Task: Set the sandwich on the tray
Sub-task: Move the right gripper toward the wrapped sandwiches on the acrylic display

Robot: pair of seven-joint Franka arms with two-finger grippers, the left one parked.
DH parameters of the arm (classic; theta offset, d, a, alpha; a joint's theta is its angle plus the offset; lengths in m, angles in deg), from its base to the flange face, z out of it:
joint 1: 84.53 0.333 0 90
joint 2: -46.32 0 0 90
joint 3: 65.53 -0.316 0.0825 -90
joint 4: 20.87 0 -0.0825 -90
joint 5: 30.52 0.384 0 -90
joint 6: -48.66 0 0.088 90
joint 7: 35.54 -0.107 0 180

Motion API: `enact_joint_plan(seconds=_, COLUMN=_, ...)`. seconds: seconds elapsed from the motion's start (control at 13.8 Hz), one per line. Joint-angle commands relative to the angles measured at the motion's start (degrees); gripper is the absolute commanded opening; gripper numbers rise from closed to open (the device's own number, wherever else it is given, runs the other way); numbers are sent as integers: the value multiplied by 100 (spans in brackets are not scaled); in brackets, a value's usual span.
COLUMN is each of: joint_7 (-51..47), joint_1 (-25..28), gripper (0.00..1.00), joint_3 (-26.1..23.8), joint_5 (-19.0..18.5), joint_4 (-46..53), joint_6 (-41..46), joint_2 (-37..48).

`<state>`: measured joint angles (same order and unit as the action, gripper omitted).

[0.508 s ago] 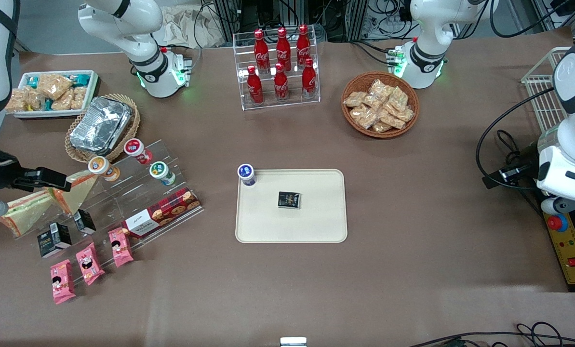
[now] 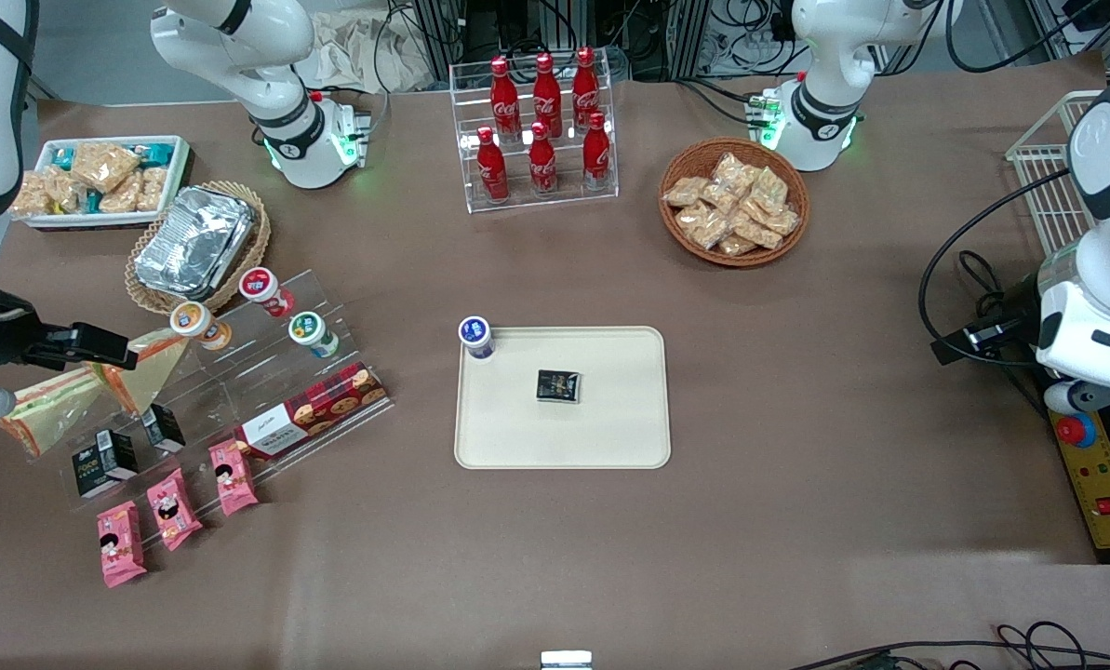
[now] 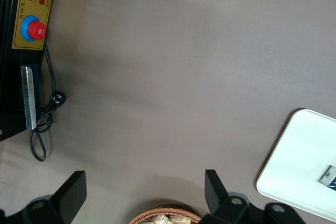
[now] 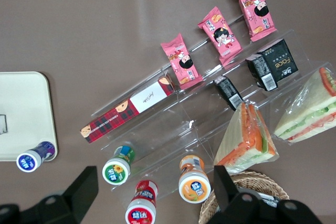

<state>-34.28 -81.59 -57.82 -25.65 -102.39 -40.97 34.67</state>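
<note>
Two wrapped wedge sandwiches lie on the clear acrylic stand at the working arm's end of the table. One sandwich (image 2: 150, 368) (image 4: 247, 140) lies beside the orange-lidded cup. The other sandwich (image 2: 47, 408) (image 4: 310, 111) lies nearer the table's end. My gripper (image 2: 89, 346) (image 4: 155, 187) hovers above the stand, over the cups and close to the first sandwich. It is open and empty. The cream-beige tray (image 2: 610, 428) (image 4: 21, 103) lies at the table's middle, holding a small black box (image 2: 558, 385) and a blue-lidded cup (image 2: 475, 336).
The stand also holds three lidded cups (image 4: 194, 184), a long cookie box (image 2: 313, 409), black boxes (image 2: 103, 462) and pink snack packs (image 2: 173, 507). A foil container in a basket (image 2: 196, 244) and a white snack bin (image 2: 99, 177) stand farther from the camera.
My gripper has stayed still above the stand. Nothing has moved.
</note>
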Motion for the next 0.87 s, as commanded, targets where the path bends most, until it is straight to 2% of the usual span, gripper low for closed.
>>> enact_joint_plan(seconds=0.0, joint_7=-47, joint_1=-48, gripper=98, joint_3=-24, joint_5=-91, joint_4=-48, joint_6=33, joint_2=31)
enact_joint_plan(seconds=0.36, joint_7=-29, joint_1=-56, gripper=98, joint_3=81, joint_5=-91, joint_4=-65, joint_6=-3, joint_2=31)
enact_joint_plan(seconds=0.8, joint_7=-3, joint_1=-529, gripper=98, joint_3=283, joint_5=-91, joint_4=-56, joint_6=-64, joint_2=5)
